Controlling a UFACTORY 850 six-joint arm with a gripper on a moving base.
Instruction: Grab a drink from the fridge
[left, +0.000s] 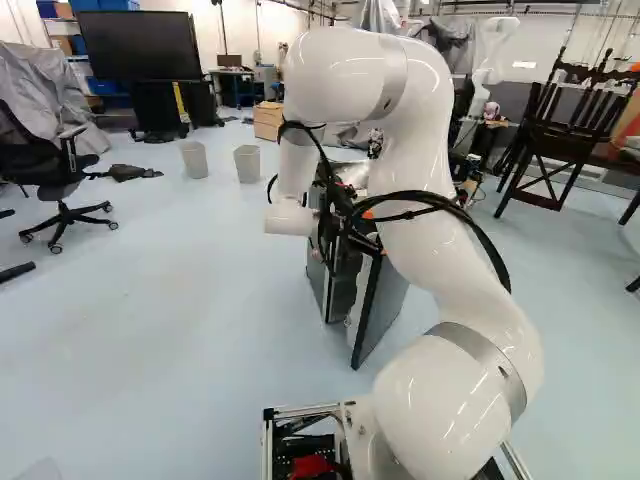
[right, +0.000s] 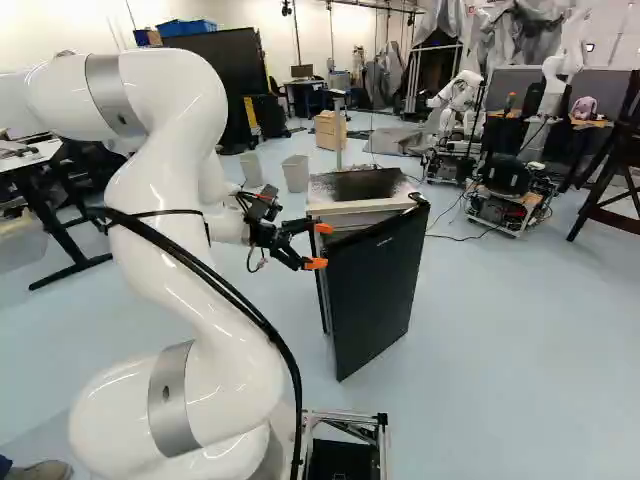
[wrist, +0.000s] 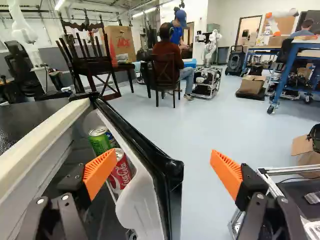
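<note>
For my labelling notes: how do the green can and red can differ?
The green can sits farther from the gripper; the red can sits nearer. The red can bears large white lettering, while the green can shows none so large. Both have silvery tops and stand just inside the fridge door.

The door shelf (wrist: 137, 207) of the fridge (right: 375, 290) is carrying a green can (wrist: 100, 142) toward its hinged end and a red can (wrist: 120, 175) nearer its free edge, both standing upright. The pale floor (left: 180, 330) is supporting the fridge, two bins (left: 248, 165) beyond it, and a black wheeled chair (left: 50, 170).
</note>
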